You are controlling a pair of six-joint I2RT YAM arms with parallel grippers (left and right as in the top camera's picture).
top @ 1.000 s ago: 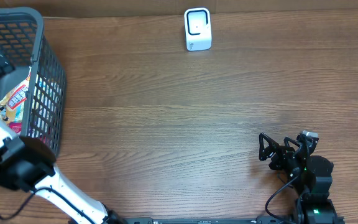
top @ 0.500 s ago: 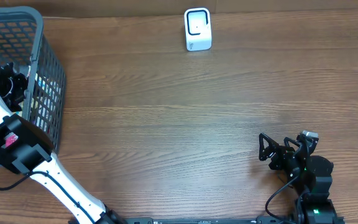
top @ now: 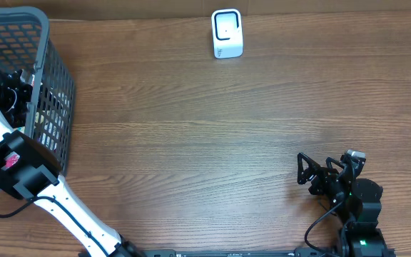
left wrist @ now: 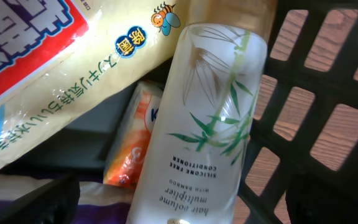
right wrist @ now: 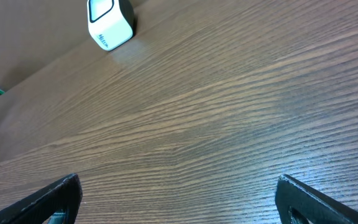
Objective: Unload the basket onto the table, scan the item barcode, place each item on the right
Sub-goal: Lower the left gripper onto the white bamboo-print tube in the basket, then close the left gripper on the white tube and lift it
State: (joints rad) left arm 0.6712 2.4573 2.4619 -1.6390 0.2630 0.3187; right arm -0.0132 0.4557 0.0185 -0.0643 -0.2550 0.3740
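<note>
It looked like a mock shop checkout: a shopping basket [top: 48, 86] held a conditioner bottle [left wrist: 204, 124] and a printed packet [left wrist: 61, 68], and a white barcode scanner [top: 227, 33] stood on the wooden table [top: 205, 143].

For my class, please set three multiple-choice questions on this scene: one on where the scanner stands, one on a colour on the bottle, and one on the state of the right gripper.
1. Where on the table does the white scanner stand?
A) at the far edge, near its middle
B) at the near left corner
C) dead centre

2. What colour are the leaves printed on the bottle in the basket?
A) red
B) green
C) blue

3. How do the jaws of the right gripper stand?
A) shut on a cup
B) shut, empty
C) open, empty

Answers:
1 A: the overhead view shows it by the far edge.
2 B: the left wrist view shows green bamboo leaves.
3 C: its fingers stand wide apart over bare wood.
</note>
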